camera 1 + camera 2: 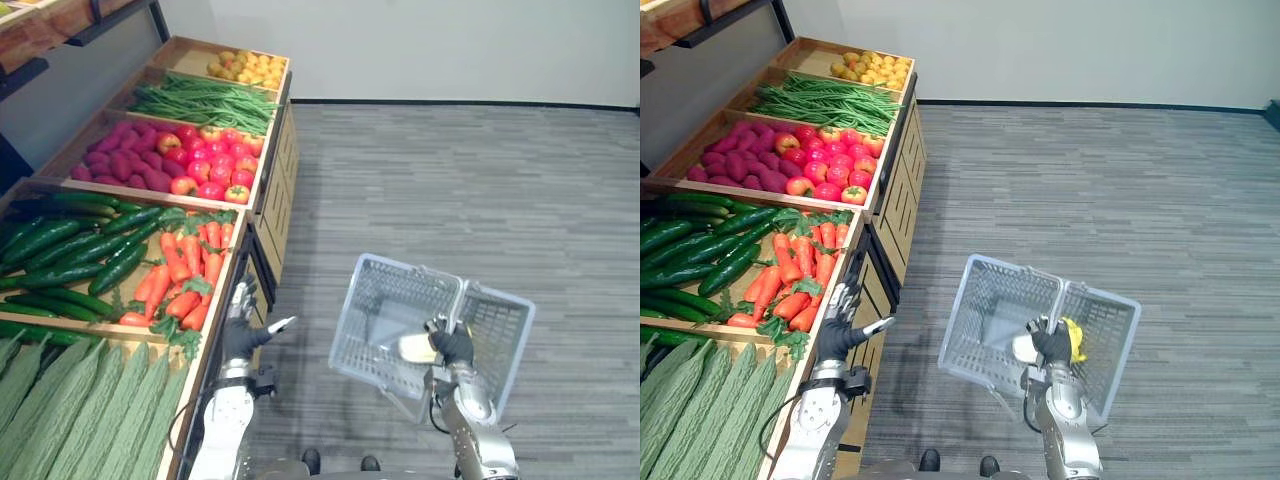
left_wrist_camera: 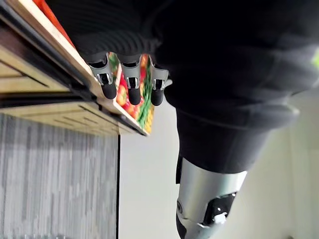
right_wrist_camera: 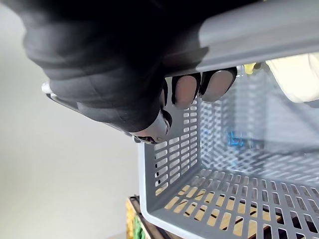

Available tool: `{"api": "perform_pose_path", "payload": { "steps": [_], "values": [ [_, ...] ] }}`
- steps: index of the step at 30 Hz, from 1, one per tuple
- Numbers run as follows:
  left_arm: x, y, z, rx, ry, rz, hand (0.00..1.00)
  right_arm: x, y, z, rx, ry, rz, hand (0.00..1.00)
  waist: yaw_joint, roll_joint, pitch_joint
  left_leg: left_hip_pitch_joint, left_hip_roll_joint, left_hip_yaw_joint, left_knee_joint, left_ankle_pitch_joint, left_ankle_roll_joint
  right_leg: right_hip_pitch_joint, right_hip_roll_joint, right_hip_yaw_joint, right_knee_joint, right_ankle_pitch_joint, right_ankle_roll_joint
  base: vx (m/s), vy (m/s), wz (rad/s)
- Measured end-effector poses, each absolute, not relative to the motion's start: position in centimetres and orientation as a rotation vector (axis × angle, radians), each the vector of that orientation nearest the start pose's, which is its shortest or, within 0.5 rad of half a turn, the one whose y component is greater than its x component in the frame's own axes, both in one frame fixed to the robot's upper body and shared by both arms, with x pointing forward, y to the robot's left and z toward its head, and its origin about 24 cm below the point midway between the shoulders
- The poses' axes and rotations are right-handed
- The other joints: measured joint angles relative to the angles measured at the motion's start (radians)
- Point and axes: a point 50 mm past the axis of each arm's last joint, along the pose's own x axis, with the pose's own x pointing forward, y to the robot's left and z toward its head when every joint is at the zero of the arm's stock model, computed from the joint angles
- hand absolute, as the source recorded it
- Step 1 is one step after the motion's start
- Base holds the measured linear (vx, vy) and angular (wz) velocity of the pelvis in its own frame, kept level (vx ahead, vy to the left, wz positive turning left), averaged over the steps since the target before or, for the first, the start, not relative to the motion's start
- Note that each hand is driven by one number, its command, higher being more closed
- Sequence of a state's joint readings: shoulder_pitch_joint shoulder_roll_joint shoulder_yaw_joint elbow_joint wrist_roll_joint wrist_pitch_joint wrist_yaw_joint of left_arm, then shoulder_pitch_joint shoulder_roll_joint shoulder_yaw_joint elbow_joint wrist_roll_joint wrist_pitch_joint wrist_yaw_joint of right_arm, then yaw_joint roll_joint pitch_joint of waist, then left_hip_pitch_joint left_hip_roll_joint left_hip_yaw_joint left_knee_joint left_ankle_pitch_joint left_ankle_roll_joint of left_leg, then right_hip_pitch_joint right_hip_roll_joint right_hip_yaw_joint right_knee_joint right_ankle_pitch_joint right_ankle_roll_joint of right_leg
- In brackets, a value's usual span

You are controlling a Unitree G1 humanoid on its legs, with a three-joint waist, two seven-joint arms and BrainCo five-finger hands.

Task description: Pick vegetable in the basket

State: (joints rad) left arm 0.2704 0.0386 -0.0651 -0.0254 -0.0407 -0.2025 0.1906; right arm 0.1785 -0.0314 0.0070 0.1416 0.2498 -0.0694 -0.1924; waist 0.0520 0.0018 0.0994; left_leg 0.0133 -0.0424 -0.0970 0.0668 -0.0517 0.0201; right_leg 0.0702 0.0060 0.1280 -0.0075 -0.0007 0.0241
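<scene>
A wooden produce stand [image 1: 262,205] runs along the robot's left. Its nearest compartments hold ridged pale-green gourds [image 1: 60,410], dark green cucumbers [image 1: 70,250] and orange carrots with green tops [image 1: 185,275]. Farther back lie purple sweet potatoes [image 1: 120,160], red tomatoes [image 1: 215,160], long green beans [image 1: 200,100] and small yellow fruits [image 1: 245,68]. All the vegetables lie in the stand.

The left hand [image 1: 243,325] hovers at the stand's front edge, just beside the carrots. Its fingers [image 2: 130,79] are straight and relaxed and hold nothing.

To the right, over the grey plank floor [image 1: 500,180], hangs a grey perforated plastic basket [image 1: 385,300], tilted. The right hand [image 1: 455,345] is clenched round the basket's grey bar handle [image 3: 259,37], with its fingers [image 3: 184,89] curled under it. A pale cream object [image 1: 415,347] sits just beside that hand; what it is cannot be told.
</scene>
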Motion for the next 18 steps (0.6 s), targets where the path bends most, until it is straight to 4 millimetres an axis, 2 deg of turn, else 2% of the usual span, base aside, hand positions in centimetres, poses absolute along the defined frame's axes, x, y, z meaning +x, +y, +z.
{"api": "perform_pose_path", "payload": {
  "steps": [5, 8, 9, 11, 12, 13, 15, 17, 18],
  "values": [
    [18.2, 18.1, -1.2, 0.010, 0.134, 0.276, 0.00, 18.8, -18.1, -3.6, 0.186, 0.310, -0.309, 1.00, 0.019, -0.004, -0.003, -0.023, -0.015, -0.007, 0.041, -0.016, 0.016, -0.020, -0.013, -0.023, 0.040, -0.042, 0.022, -0.03, 0.020, 0.11],
    [17.7, 18.9, -1.5, 0.014, 0.152, 0.317, 0.00, 18.8, -18.1, -3.5, 0.171, 0.303, -0.305, 1.00, 0.022, -0.011, -0.005, -0.122, -0.015, -0.006, 0.204, -0.091, 0.024, -0.063, -0.010, -0.052, 0.087, -0.080, 0.023, -0.02, 0.055, 0.10],
    [17.4, 19.1, -1.7, 0.013, 0.160, 0.333, 0.00, 18.8, -18.1, -3.5, 0.168, 0.303, -0.304, 1.00, 0.024, -0.010, -0.004, -0.155, -0.009, -0.001, 0.285, -0.142, 0.024, -0.081, -0.002, -0.062, 0.138, -0.111, 0.024, 0.00, 0.103, -0.06],
    [16.9, 19.4, -2.0, 0.024, 0.177, 0.344, 0.00, 18.7, -18.1, -3.6, 0.158, 0.308, -0.301, 1.00, 0.041, -0.019, 0.003, -0.177, -0.007, 0.012, 0.383, -0.227, 0.042, -0.115, -0.007, -0.076, 0.271, -0.189, 0.052, 0.04, 0.110, -0.18],
    [16.8, 19.4, -1.9, 0.025, 0.175, 0.343, 0.00, 18.7, -18.0, -3.6, 0.152, 0.307, -0.293, 1.00, 0.048, -0.018, 0.013, -0.176, -0.011, 0.024, 0.409, -0.251, 0.049, -0.144, -0.015, -0.076, 0.360, -0.213, 0.073, 0.11, 0.119, -0.26],
    [16.8, 19.4, -1.9, 0.030, 0.173, 0.350, 0.00, 18.9, -17.9, -3.4, 0.142, 0.298, -0.279, 1.00, 0.048, -0.031, 0.013, -0.165, -0.010, 0.026, 0.438, -0.275, 0.072, -0.221, -0.022, -0.101, 0.528, -0.214, 0.082, 0.12, 0.123, -0.22],
    [16.8, 19.5, -1.7, 0.059, 0.169, 0.346, 0.00, 18.9, -17.6, -3.5, 0.134, 0.300, -0.276, 1.00, 0.042, -0.021, 0.021, -0.141, -0.011, 0.026, 0.436, -0.291, 0.093, -0.315, -0.041, -0.157, 0.682, -0.244, 0.079, 0.19, 0.099, -0.01],
    [17.2, 19.5, -0.8, 0.073, 0.124, 0.352, 0.00, 19.0, -17.6, -3.5, 0.133, 0.298, -0.275, 1.00, 0.041, -0.026, 0.019, -0.118, -0.011, 0.013, 0.421, -0.307, 0.092, -0.356, -0.045, -0.189, 0.645, -0.248, 0.072, 0.26, 0.058, 0.12],
    [17.7, 19.6, -0.2, 0.080, 0.092, 0.346, 0.00, 19.0, -17.6, -3.5, 0.133, 0.299, -0.275, 1.00, 0.039, -0.027, 0.019, -0.103, -0.013, -0.006, 0.403, -0.310, 0.088, -0.372, -0.040, -0.194, 0.569, -0.245, 0.069, 0.32, 0.019, 0.38]
  ]
}}
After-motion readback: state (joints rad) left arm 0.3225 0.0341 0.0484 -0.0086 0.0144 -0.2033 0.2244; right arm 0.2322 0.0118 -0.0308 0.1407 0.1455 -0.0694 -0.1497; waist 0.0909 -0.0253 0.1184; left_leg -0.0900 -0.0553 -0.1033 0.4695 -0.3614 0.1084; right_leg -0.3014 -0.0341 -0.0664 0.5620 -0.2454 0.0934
